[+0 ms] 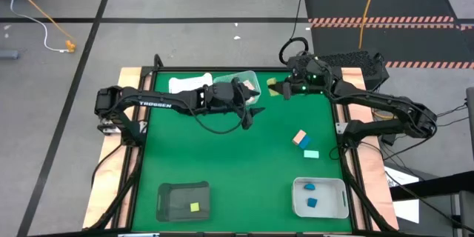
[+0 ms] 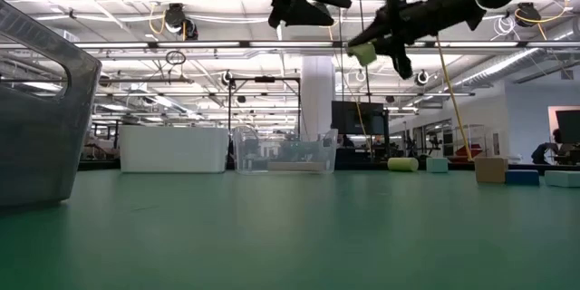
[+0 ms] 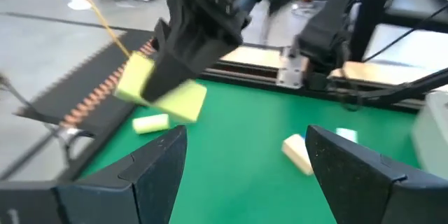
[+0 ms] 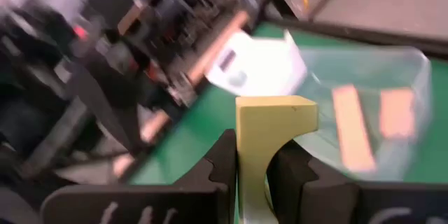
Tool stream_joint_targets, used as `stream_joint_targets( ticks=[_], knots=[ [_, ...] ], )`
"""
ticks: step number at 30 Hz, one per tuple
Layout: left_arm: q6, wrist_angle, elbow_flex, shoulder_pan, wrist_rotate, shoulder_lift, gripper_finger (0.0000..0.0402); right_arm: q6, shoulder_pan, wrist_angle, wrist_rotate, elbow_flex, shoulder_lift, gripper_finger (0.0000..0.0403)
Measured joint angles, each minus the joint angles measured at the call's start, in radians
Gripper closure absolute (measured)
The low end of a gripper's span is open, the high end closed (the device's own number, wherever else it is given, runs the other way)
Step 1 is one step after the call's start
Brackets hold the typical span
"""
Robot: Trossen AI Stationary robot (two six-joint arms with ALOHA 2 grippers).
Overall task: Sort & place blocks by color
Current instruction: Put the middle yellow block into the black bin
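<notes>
My right gripper [image 1: 285, 90] is in the air over the table's far side, shut on a yellow-green block [image 4: 274, 122]. The same block shows in the low view [image 2: 362, 53] and the left wrist view [image 3: 161, 92]. My left gripper [image 1: 249, 111] hovers open over the table's far side, by the clear bin, touching nothing [image 3: 245, 175]. A tan block [image 1: 300, 138] and a mint-teal block [image 1: 310, 152] lie flat on the green mat at right. A short yellow-green cylinder [image 3: 150, 122] lies on the mat below the held block. My right gripper pinches the yellow-green block between its two fingers, on its lower part [image 4: 253, 171]. The block's wider top [image 4: 276, 108] sticks out past the fingertips. The fingers slant down toward the table's left side. The block is lifted well clear of the table.
At the far edge stand a clear bin [image 1: 252, 80] holding salmon blocks [image 4: 352, 127] and a white bin [image 1: 189, 84]. A dark bin [image 1: 172, 196] with one yellow-green block [image 1: 195, 207] is near left. A white bin [image 1: 337, 187] with blue blocks [image 1: 309, 187] is near right.
</notes>
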Motion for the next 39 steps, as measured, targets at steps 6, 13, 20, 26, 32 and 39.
stream_joint_targets(
  ticks=[6,13,20,26,32,39],
  knots=[
    [-0.059,0.110,0.000,-0.015,-0.186,0.000,0.0110,-0.018,0.036,0.209,0.023,0.000,0.005,0.0366],
    [-0.014,0.181,0.000,-0.015,-0.338,0.000,0.0110,-0.009,0.113,0.351,0.264,0.001,0.004,0.0366],
    [0.124,0.248,0.000,-0.012,-0.430,0.000,0.0110,-0.050,0.199,0.458,0.464,0.001,0.004,0.0366],
    [0.196,0.332,0.000,-0.012,-0.427,0.015,0.0110,-0.079,0.244,0.558,0.526,0.001,0.049,0.0366],
    [0.203,0.348,-0.001,-0.015,-0.405,0.036,0.0110,-0.024,0.269,0.650,0.526,0.001,0.128,0.0367],
    [0.202,0.346,-0.001,-0.015,-0.394,0.067,0.0110,0.027,0.292,0.727,0.520,0.001,0.199,0.0366]
  ],
)
